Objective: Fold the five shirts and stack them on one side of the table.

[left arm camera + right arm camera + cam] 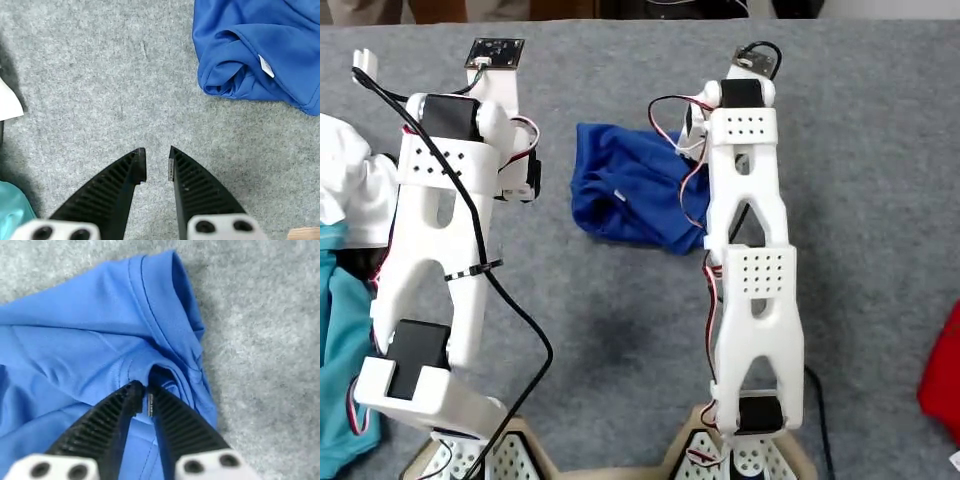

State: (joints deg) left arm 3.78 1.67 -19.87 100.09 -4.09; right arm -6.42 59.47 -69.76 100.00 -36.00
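Grey felt desk (880, 150). Right jaws are closed to a pinch on the blue shirt (75, 330) at a rolled edge. Left jaws are slightly parted and empty, with the shirt ahead of them, apart — advise spreading it flat before any fold.

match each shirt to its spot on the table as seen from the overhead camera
Shirts:
1. blue shirt
2. white shirt
3. teal shirt
4. red shirt

Spots on the table:
a. right edge
b. left edge, lower part of the high view
c. middle, toward the far side
d. left edge, just above the teal cloth in the high view

Pairs: 1-c, 2-d, 3-b, 4-a
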